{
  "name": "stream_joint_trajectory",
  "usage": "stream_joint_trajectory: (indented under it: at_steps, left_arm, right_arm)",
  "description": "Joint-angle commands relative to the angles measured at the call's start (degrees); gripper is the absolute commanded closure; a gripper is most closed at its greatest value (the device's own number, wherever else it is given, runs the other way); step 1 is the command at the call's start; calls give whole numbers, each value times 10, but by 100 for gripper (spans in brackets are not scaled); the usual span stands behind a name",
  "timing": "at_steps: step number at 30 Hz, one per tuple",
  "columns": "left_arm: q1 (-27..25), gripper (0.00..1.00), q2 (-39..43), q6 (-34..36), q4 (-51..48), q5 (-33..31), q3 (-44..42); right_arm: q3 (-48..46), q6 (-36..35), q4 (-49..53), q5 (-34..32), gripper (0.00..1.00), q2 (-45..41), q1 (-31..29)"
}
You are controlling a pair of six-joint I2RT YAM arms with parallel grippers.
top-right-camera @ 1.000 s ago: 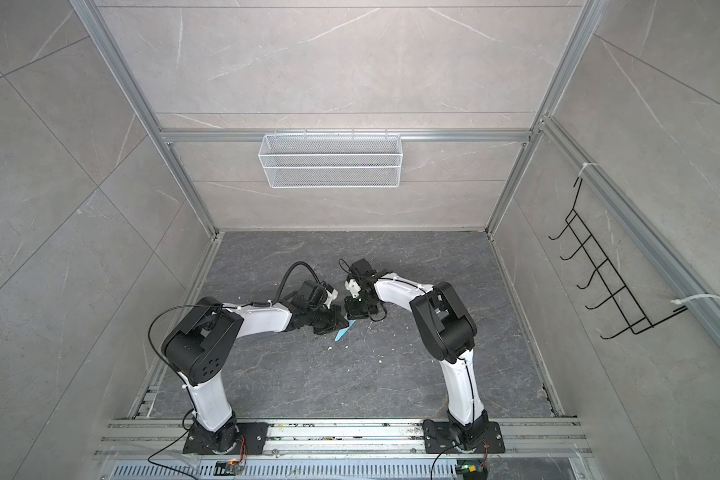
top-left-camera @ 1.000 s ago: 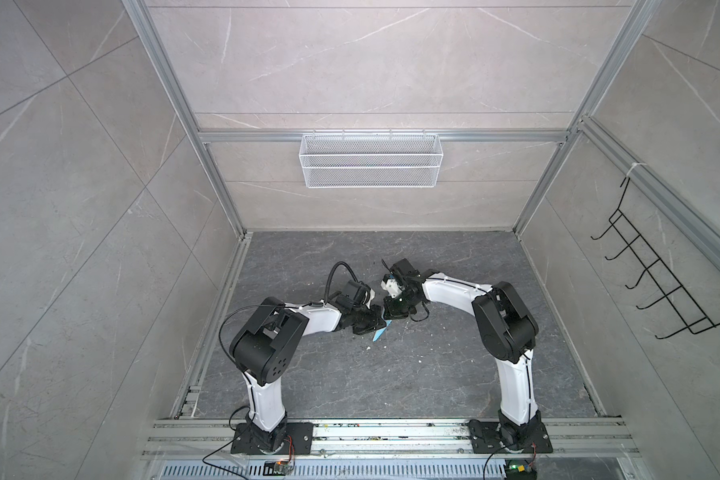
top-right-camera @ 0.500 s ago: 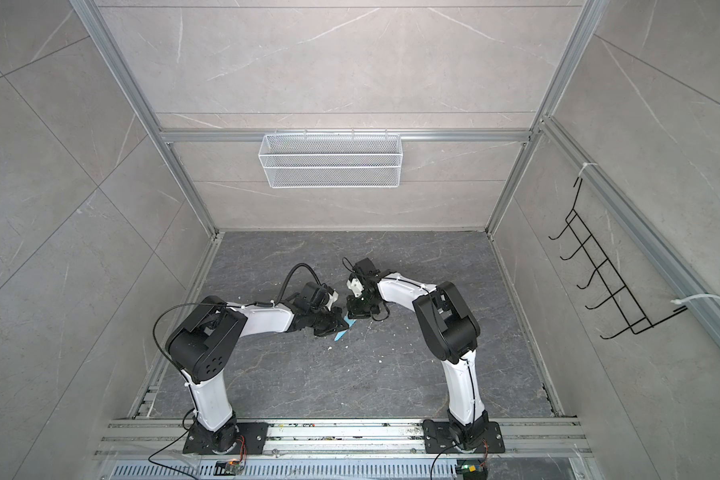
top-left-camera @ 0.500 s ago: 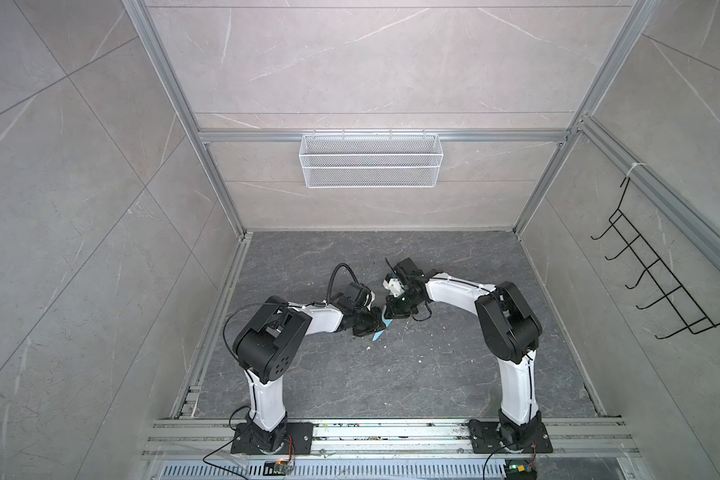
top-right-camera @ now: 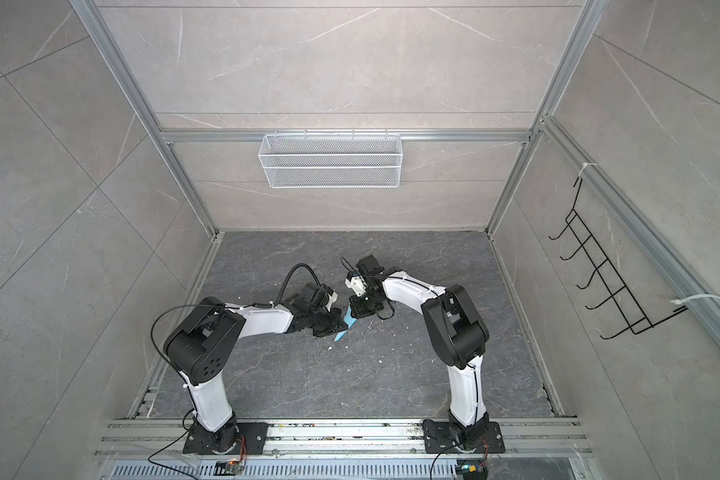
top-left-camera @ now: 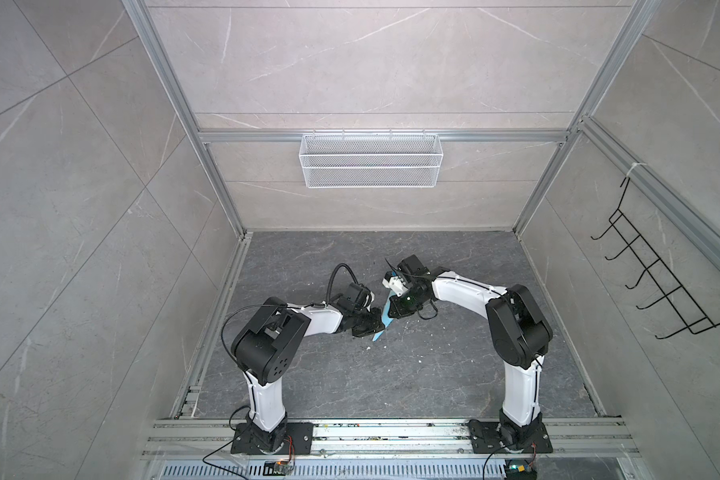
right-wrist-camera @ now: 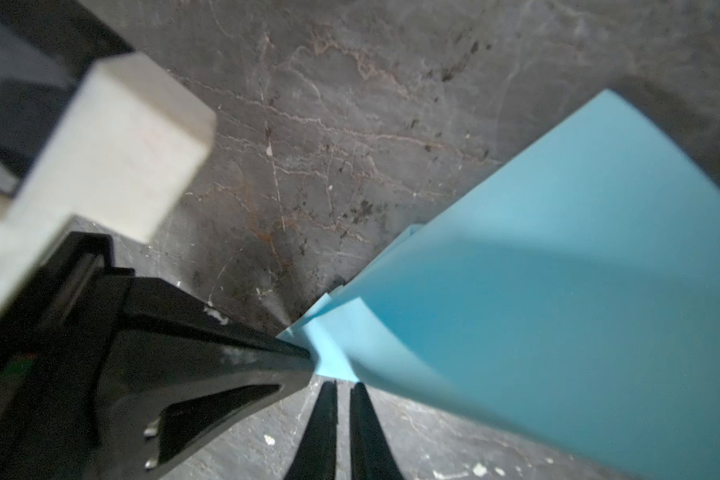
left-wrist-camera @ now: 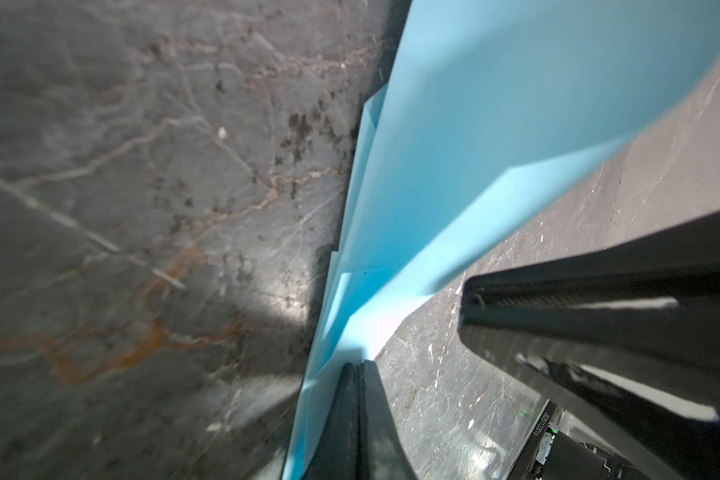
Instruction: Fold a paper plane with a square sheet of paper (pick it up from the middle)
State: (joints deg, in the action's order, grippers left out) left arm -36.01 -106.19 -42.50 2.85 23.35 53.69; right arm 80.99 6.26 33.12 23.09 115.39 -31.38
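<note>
Jaws of the left gripper [left-wrist-camera: 356, 370] are pressed together on the paper [top-left-camera: 384, 322]. Those of the right gripper [right-wrist-camera: 344, 388] stand a slit apart at its folded corner, and I cannot tell whether they grip. The part-folded paper stands on edge mid-table [top-left-camera: 391, 374] between them. This looks like mid-fold, so the right likely needs a firm pinch next. Nearward, bare table runs to the rail [top-left-camera: 391, 430]; farther, open room reaches below the basket [top-left-camera: 371, 166].

Floor [top-left-camera: 391, 382]: near half, far strip, L & R margins open. Centre blocked: left gripper [top-left-camera: 374, 325], right gripper [top-left-camera: 393, 318], folded paper [top-left-camera: 384, 318] betw. them. Far wall: wire basket [top-left-camera: 371, 160]. R wall: hook rack [top-left-camera: 657, 282].
</note>
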Motion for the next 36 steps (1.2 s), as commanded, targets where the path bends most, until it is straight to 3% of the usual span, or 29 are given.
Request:
stream_joint_trajectory:
  at_steps: [1, 31, 36]
  left_arm:
    - [1, 100, 7, 15, -64, -35, -20]
    - [1, 100, -2, 18, -76, -39, -25]
    - [1, 100, 3, 24, -82, -40, -25]
  right_arm:
    - [25, -22, 34, -15, 88, 24, -1]
    - [116, -29, 99, -137, 88, 100, 2]
    - [104, -30, 81, -77, 87, 36, 2]
